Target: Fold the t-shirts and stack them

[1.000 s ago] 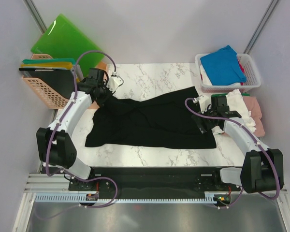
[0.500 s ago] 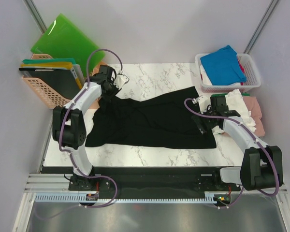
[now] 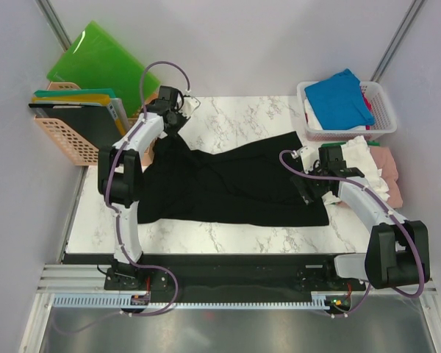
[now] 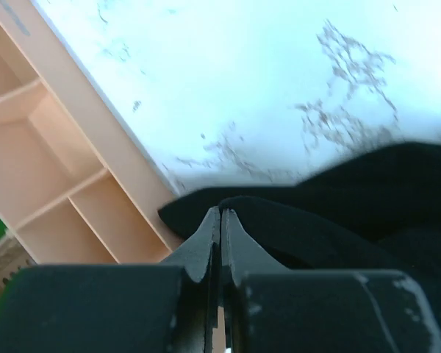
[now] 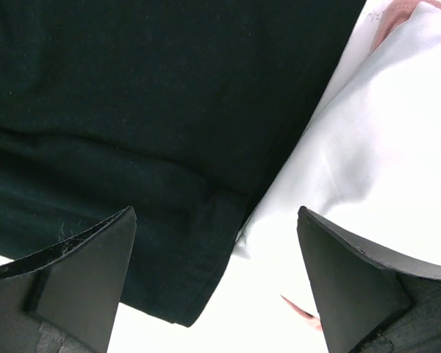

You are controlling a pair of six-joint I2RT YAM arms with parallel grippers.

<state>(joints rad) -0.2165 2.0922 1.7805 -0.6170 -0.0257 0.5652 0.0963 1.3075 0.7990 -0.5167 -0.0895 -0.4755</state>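
Note:
A large black t-shirt (image 3: 235, 184) lies spread across the marble table, with creases running towards its back-left corner. My left gripper (image 3: 172, 125) is at that corner, shut on a pinch of the black cloth (image 4: 338, 198) beside the peach basket. My right gripper (image 3: 314, 193) hovers open over the shirt's right hem (image 5: 206, 220). One finger is above the black cloth and the other above a folded white t-shirt (image 5: 382, 162). A pink t-shirt (image 3: 388, 165) lies by the white one. A bright blue t-shirt (image 3: 339, 95) tops the white basket.
A peach basket (image 3: 62, 140) holding flat boards stands at the left edge, close to my left gripper. Green plastic boards (image 3: 95, 62) lean against the back wall. The white basket (image 3: 386, 110) sits at the back right. Bare marble (image 3: 235, 118) shows behind the shirt.
My left arm has stretched towards the back, carrying its gripper back and a little right with the shirt's corner pulled along. The right arm has not moved.

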